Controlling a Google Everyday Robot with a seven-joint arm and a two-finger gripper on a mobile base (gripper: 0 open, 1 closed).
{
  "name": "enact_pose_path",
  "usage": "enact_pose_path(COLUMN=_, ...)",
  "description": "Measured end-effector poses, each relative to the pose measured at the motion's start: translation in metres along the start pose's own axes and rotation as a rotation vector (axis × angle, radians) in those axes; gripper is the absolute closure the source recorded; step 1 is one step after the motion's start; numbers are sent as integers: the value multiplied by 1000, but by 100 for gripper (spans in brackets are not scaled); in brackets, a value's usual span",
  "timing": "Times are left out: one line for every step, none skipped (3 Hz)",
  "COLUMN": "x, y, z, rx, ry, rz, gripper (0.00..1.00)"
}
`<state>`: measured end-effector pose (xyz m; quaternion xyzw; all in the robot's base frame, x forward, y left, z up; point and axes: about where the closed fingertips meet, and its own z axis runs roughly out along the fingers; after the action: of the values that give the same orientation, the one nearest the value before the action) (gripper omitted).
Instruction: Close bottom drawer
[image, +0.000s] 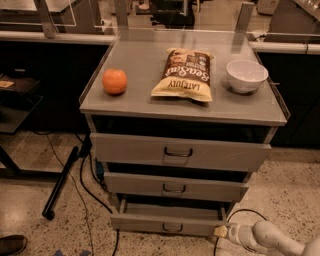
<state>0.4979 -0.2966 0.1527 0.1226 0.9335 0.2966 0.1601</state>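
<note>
The bottom drawer (150, 223) sits pulled out at the foot of the cabinet (135, 102), plain tray showing. We judge it stiff, light metal on slides, best pushed flat on its front near the small handle (172, 227), not gripped. Our gripper (220, 231) sits low, just beside the front's right corner; we cannot tell whether it is open or closed. An orange (114, 81), snack bag (184, 75) and bowl (246, 76) rest on top.
</note>
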Motion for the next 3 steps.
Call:
enact_pose_path(x=-24, y=4, z=-2, rx=-4, ry=-51, rz=-5, gripper=100)
enact_pose_path(x=-40, y=5, z=-6, rx=-18, ry=-97, rz=13, gripper=100)
enact_pose_path(x=-48, y=4, z=-8, rx=-28, ry=-122, rz=26, gripper=100)
